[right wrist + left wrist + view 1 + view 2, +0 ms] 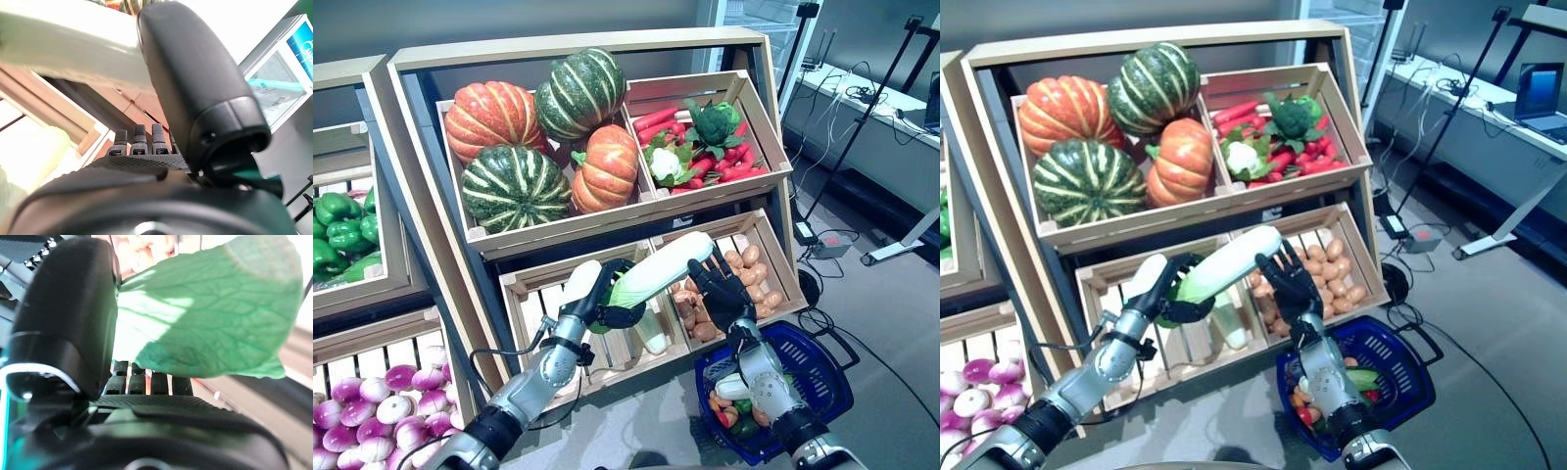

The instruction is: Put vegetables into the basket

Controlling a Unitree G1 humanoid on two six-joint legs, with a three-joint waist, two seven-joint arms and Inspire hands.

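Now mid-air before lower crate (pixel 543 294): long pale cabbage (pixel 658 266). Left hand (pixel 607 304) curled round leafy green end; right hand (pixel 720 289) fingers spread, steadying white stalk end. Blue basket (pixel 822 372) below right. Probably light, stiff stalk, floppy bruisable leaves; best gripped at firm stalk.

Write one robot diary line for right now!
left hand: shut on cabbage | right hand: open, touching cabbage tip | blue basket: on floor, partly filled
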